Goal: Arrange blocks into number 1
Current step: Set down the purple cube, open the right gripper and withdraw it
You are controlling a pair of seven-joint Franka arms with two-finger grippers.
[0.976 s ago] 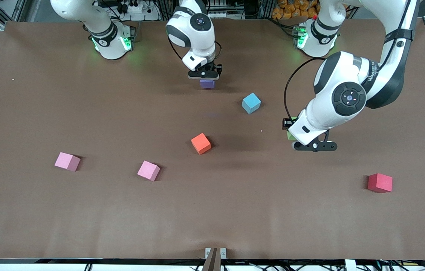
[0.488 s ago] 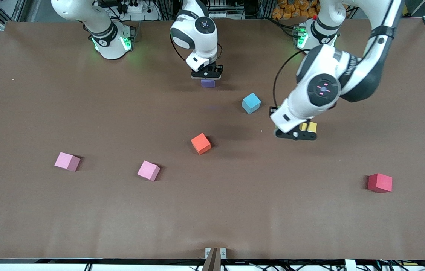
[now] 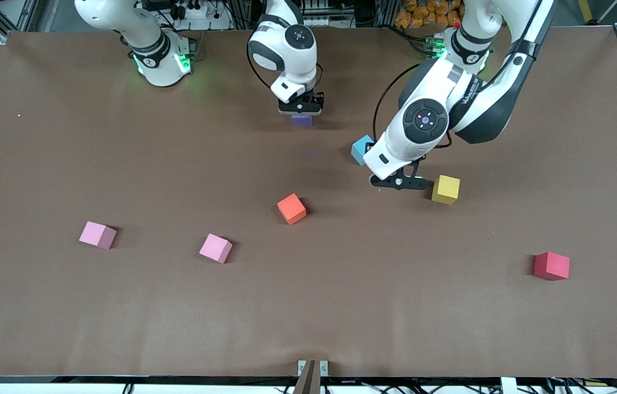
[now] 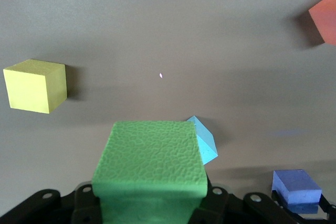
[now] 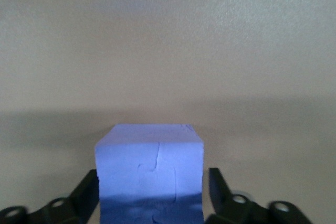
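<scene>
Left pincer (image 3: 399, 184): right of centre in the front view, up over the surface between the light blue block (image 3: 360, 149) and the yellow block (image 3: 445, 189); clamped on the green block (image 4: 149, 166), which the front view hides.
Right pincer (image 3: 300, 109): upper centre of the front view, low over the surface, opening to release the purple block (image 3: 301, 121) between its fingers.
Orange block (image 3: 291, 208): centre of the front view, alone.
Pink blocks: one at lower left (image 3: 97, 235), the other (image 3: 215, 248) between it and the orange block, well apart.
Red block (image 3: 551, 266): lower right, well away from the left arm's end.
Surface (image 3: 308, 317): brown, matte.
</scene>
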